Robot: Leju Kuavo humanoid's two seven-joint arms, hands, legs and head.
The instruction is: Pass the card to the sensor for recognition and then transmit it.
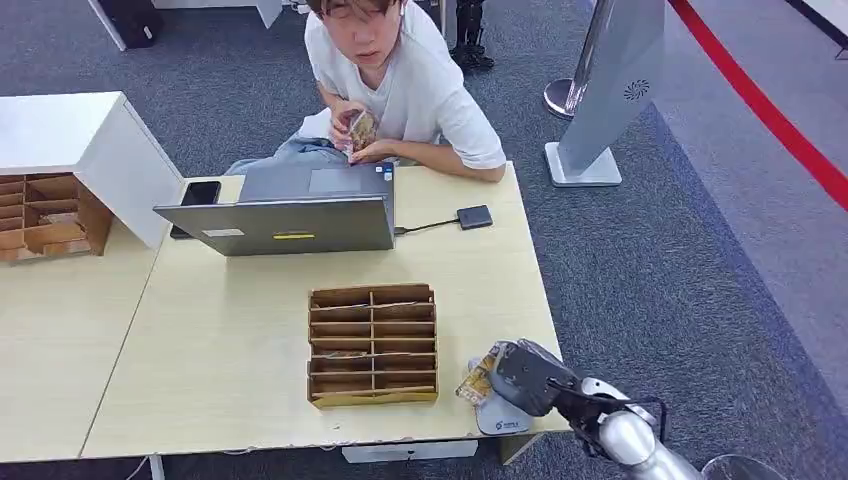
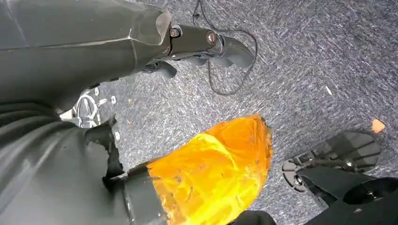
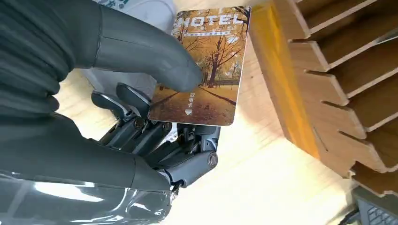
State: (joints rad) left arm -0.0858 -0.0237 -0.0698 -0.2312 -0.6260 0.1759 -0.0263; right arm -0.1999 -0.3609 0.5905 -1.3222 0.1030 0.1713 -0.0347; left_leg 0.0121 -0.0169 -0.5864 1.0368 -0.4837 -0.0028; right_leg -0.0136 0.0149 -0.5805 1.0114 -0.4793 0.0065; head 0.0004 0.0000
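Note:
My right hand [image 1: 525, 378] is at the table's front right corner and pinches a card [image 1: 478, 378] between thumb and fingers. In the right wrist view the card [image 3: 202, 65] shows autumn trees and the word HOTEL, with the grey thumb [image 3: 155, 56] pressed on its face and dark fingers under it. Just below the hand a white sensor pad [image 1: 500, 418] with a blue logo lies on the table edge; its rim [image 3: 141, 9] shows behind the card. My left hand [image 2: 202, 42] hangs over grey carpet and holds nothing, fingers loosely apart.
A cardboard slotted organiser [image 1: 372, 345] stands left of the right hand, its wall [image 3: 328, 70] close to the card. A person [image 1: 400, 80] sits behind a laptop [image 1: 290, 210], holding another card [image 1: 362, 130]. A small dark box [image 1: 474, 217] on a cable lies beside the laptop.

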